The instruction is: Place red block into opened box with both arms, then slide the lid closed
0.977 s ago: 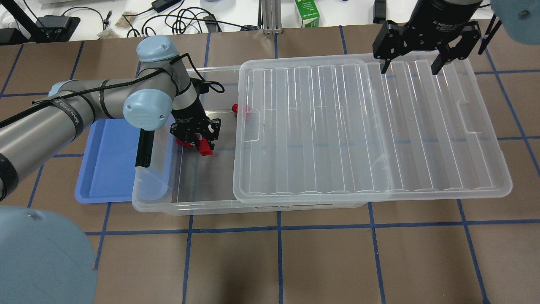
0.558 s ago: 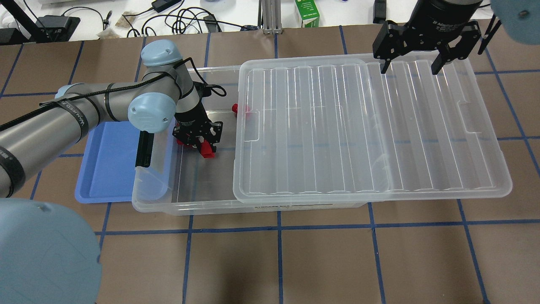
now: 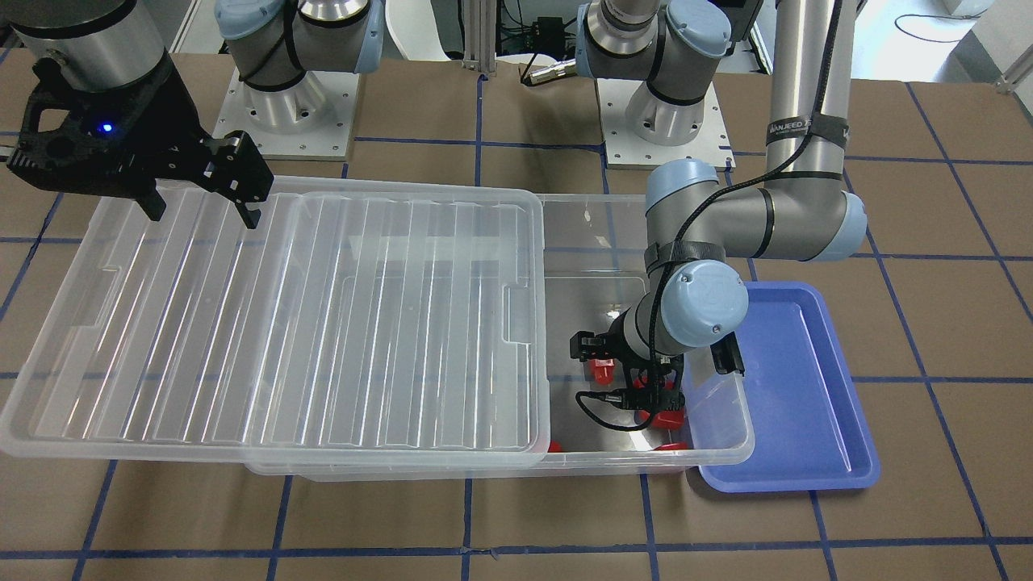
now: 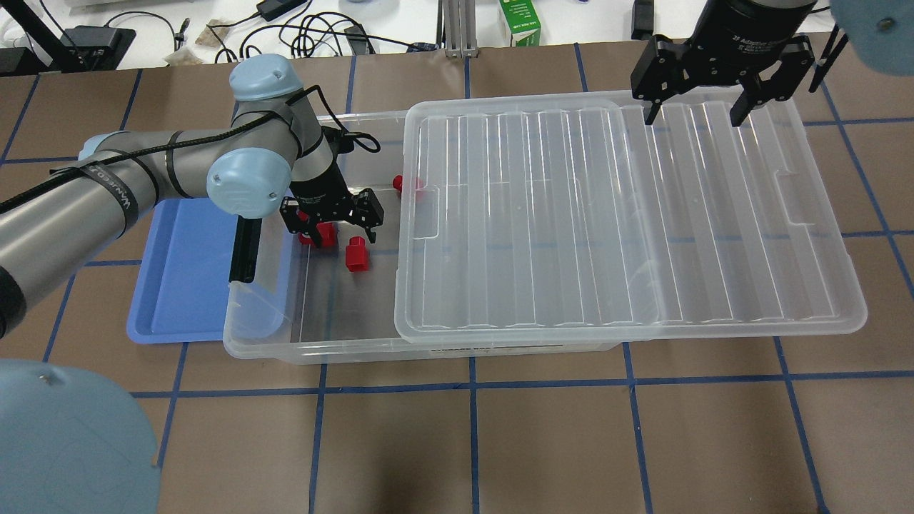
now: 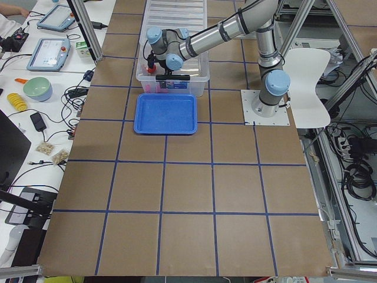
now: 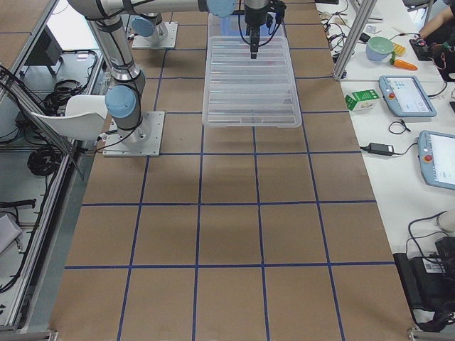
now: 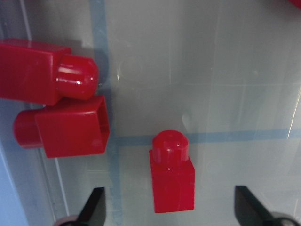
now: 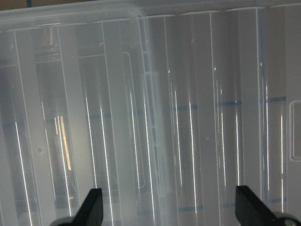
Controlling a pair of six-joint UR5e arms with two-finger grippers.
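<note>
inside box [image 4: 314, 353], red block [image 4: 356, 257] lies loose below l. hand [image 4: 330, 227] — released; r. hand [image 4: 692, 114] spread over lid [image 4: 571, 214].

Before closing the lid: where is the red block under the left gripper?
Overhead view: the red block lies on the box floor in its uncovered left end, just below the left gripper, left of the lid.

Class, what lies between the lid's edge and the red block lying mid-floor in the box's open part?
Only bare box floor, seen in the overhead view, separates lid and red block.
</note>
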